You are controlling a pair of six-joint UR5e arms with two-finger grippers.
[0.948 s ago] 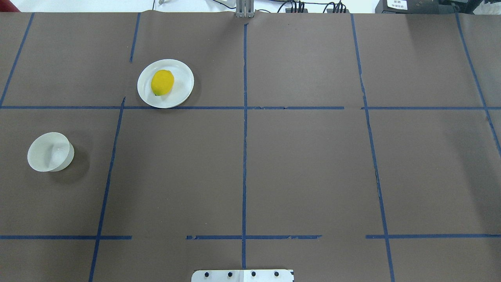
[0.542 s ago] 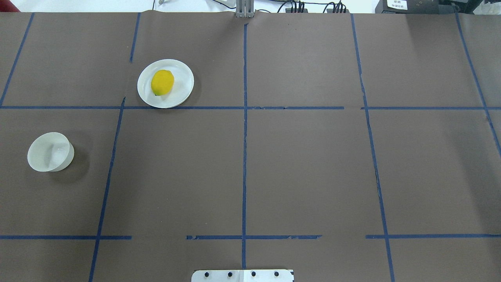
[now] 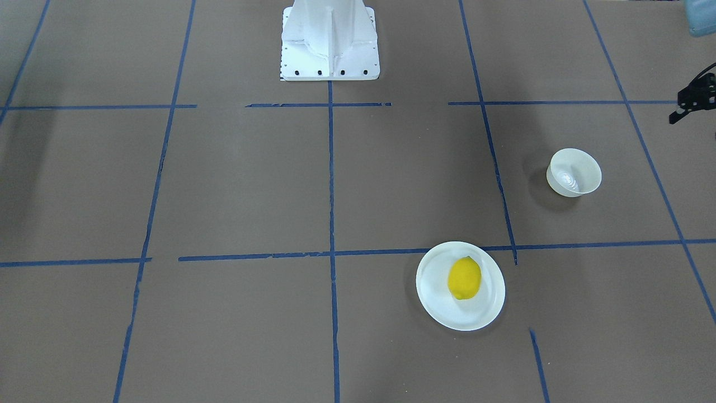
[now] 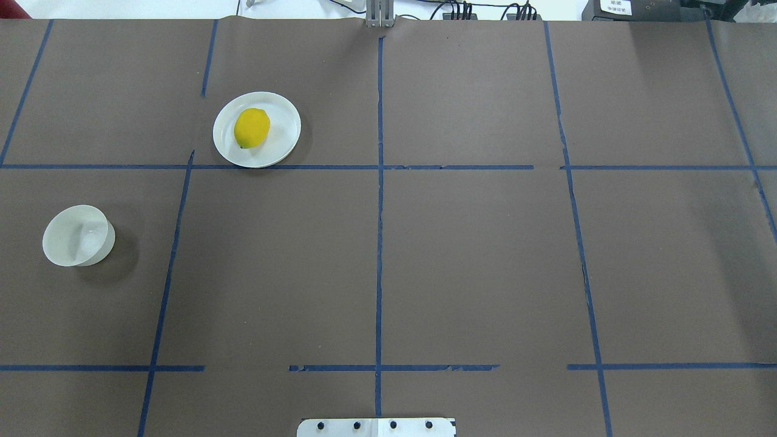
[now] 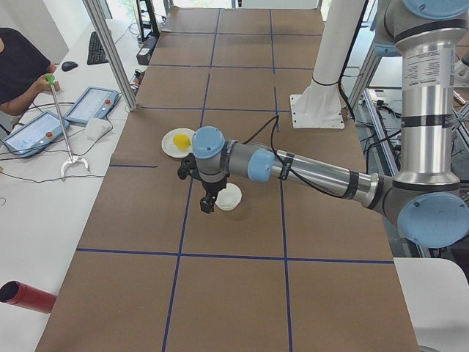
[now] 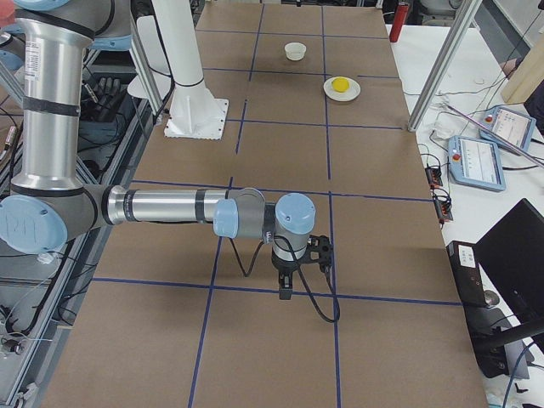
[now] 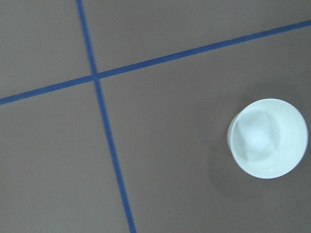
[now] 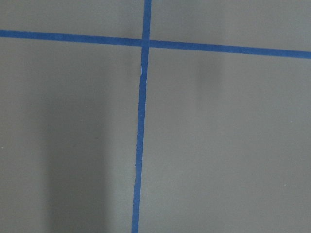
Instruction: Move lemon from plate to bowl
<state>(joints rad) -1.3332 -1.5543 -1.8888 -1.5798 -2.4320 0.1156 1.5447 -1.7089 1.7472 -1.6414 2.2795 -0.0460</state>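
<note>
Yellow lemon (image 4: pixel 252 128) unmoved on plate (image 4: pixel 284 130)

No text, number or brand can be read in any view. A white label (image 4: pixel 615 6) on a dark box (image 4: pixel 652 11) beyond the table's far edge, seen from overhead, carries dark print too small to make out. The screens of the two tablets (image 6: pixel 480 161) on the side bench show coloured marks only, with no legible words
</note>
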